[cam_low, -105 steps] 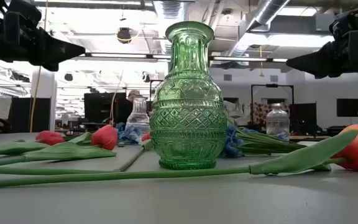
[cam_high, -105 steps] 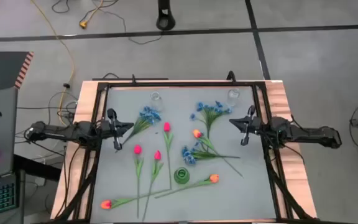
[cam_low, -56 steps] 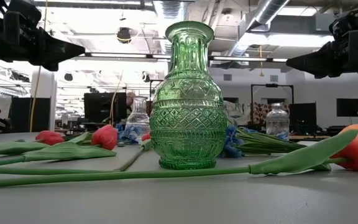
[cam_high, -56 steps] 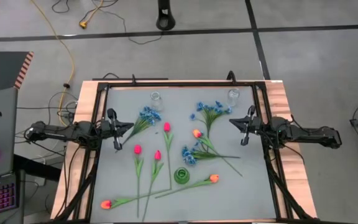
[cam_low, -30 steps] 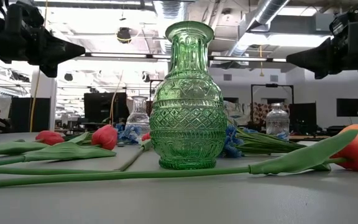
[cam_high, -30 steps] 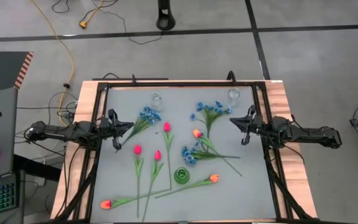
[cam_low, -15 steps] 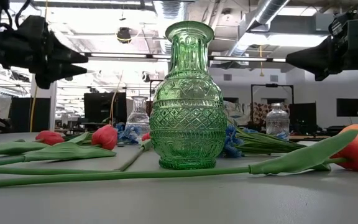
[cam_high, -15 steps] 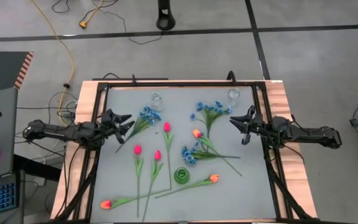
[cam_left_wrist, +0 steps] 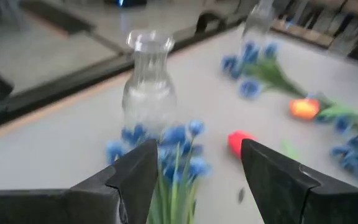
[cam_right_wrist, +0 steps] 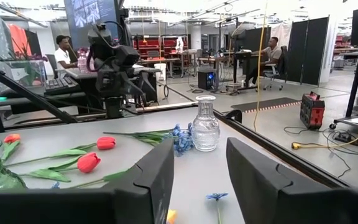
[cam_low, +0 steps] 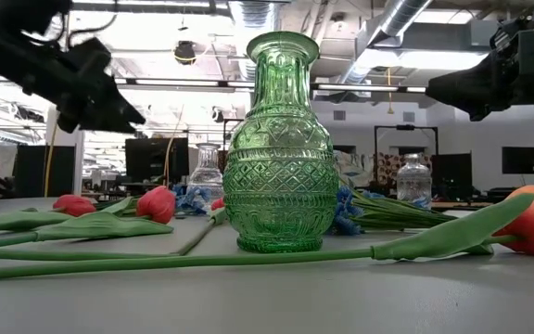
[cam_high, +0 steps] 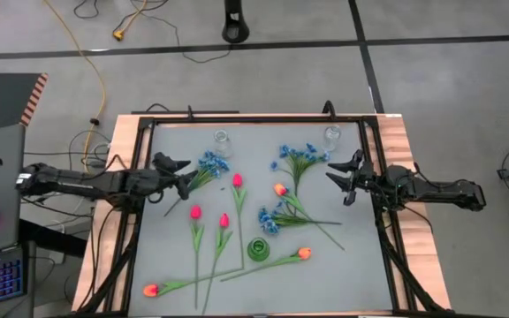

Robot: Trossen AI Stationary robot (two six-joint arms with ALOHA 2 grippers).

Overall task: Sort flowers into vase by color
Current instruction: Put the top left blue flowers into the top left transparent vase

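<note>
While the flowers lie scattered flat across the grey table (cam_high: 343, 265), none of them stands in a vase: a bunch of blue blossoms (cam_high: 208, 164) lies near the left side, just beside a clear glass vase (cam_high: 222, 140) at the far edge; a second blue bunch (cam_high: 300, 155) lies near another clear vase (cam_high: 331, 135) at the far right, and a third blue bunch (cam_high: 270, 218) lies mid-table. Three pink-red tulips (cam_high: 224, 220) lie with their stems running toward the near edge, and three orange tulips are spread apart, one mid-table (cam_high: 279, 189), one just right of the green vase (cam_high: 304, 253) and one at the near left (cam_high: 150, 290). The green glass vase (cam_low: 281, 148) stands upright near the front, with a long stem lying just in front of its base. Reaching in from the left, the left gripper (cam_high: 184, 177) hovers right beside the left blue bunch, its fingers (cam_left_wrist: 138, 180) spread wide with nothing between them. Over the right edge, the right gripper (cam_high: 345, 176) hangs with its fingers (cam_right_wrist: 155, 177) parted and empty; how high it sits above the table is hard to judge.
</note>
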